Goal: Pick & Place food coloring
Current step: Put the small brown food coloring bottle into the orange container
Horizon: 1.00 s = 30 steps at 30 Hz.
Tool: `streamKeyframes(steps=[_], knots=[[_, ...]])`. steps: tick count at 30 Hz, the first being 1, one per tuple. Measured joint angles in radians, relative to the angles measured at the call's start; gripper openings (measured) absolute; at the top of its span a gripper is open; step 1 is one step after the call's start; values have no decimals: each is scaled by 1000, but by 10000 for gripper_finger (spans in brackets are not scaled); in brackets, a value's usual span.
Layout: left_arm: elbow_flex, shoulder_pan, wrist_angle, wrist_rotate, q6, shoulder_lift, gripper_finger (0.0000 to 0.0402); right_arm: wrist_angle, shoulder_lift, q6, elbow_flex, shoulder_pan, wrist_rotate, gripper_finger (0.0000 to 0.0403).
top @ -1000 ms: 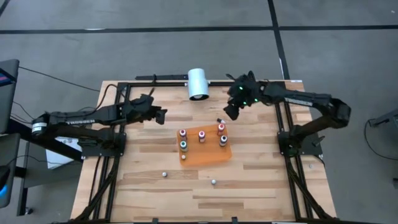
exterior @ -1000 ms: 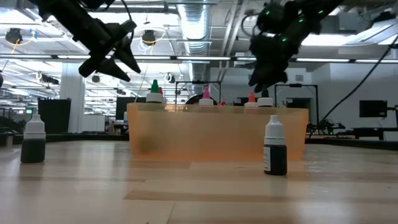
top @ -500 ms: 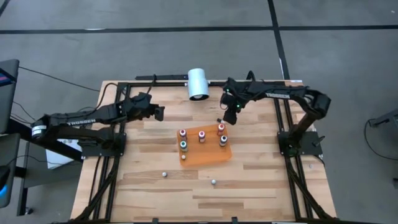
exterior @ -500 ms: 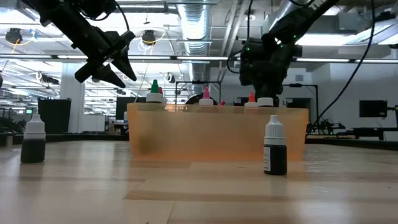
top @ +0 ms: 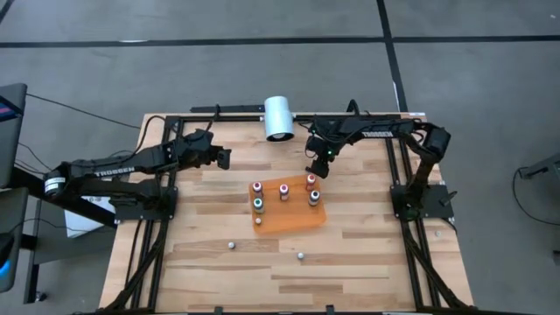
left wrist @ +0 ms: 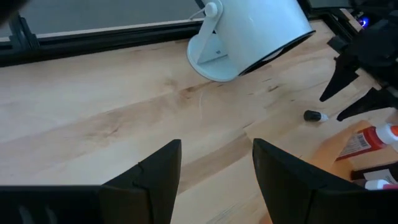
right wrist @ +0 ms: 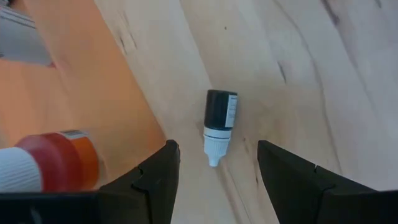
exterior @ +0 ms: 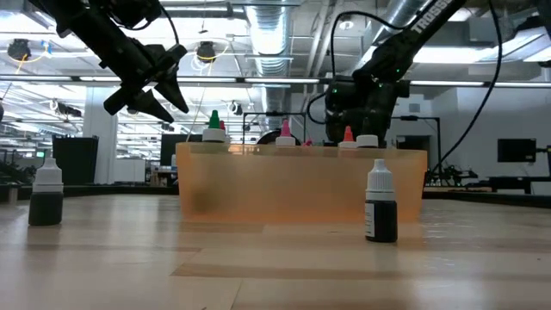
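Observation:
A tiny dark food coloring bottle [right wrist: 219, 122] with a white cap lies on its side on the wood, just past the far edge of the orange tray [top: 293, 217]. My right gripper [right wrist: 216, 147] hovers over it, open, one finger on each side, touching nothing. Several bottles with red, orange and green tops [top: 284, 191] stand upright in the tray. Two more [top: 231, 246] [top: 300, 256] stand on the table near its near edge. My left gripper [top: 226, 159] hangs open above the table, left of the tray.
A big white cylinder [top: 279, 117] lies on its side at the far edge, close to the right arm. A red-topped bottle [right wrist: 50, 165] in the tray stands right beside my right gripper's finger. Bare wood stretches between the left gripper and the tray.
My right gripper has come almost straight down to the lying bottle behind the tray. It has stayed open. The bottles and tray have not moved.

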State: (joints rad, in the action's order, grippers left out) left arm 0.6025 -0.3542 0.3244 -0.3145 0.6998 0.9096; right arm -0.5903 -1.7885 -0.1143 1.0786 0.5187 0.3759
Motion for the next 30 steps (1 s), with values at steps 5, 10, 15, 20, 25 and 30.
streamKeyframes(steps=[5,10,15,20,25,30], knots=[[0,0,0,9,0,0,190,3,-1,1,0,-23,-8,204],[0,0,0,13,0,0,190,-8,1,7,11,-54,-11,209],[0,0,0,16,0,0,190,-4,1,11,22,-82,-20,215],[0,0,0,31,0,0,190,-7,2,17,22,-89,-19,217],[0,0,0,50,0,0,190,-7,2,36,22,-110,-22,217],[0,0,0,53,0,0,190,0,2,54,22,-135,-27,217]])
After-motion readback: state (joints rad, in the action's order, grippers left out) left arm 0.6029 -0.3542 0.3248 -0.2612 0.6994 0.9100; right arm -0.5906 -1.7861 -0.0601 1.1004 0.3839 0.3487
